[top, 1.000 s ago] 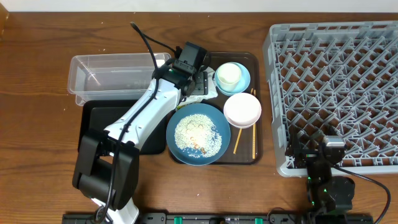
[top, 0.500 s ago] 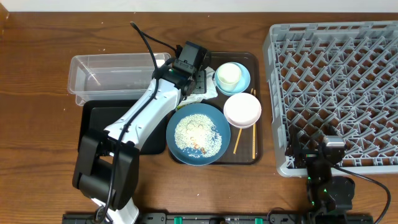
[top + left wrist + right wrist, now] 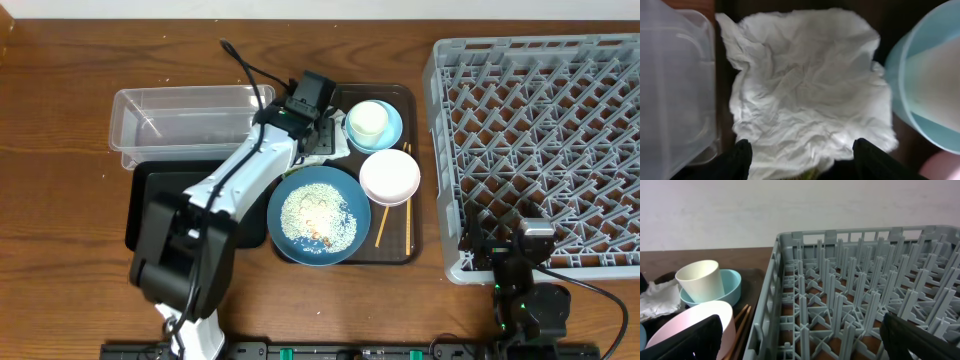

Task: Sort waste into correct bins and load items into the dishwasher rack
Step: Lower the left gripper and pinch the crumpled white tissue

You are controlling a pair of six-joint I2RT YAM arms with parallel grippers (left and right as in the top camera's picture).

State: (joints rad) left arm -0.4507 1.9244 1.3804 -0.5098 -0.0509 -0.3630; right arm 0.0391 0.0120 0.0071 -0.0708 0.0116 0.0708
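White napkin (image 3: 805, 85) between left gripper's (image 3: 805, 152) spread fingers (image 3: 740, 160), arm (image 3: 240, 175) nearer blue plate (image 3: 276, 215) than before.

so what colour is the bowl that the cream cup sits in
Light blue. The small bowl shows best in the right wrist view.

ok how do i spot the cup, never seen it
Left of the grey rack lies a dark brown tray. At its far right corner a cream cup stands inside a light-blue bowl, taller and narrower than the pink bowl beside it.
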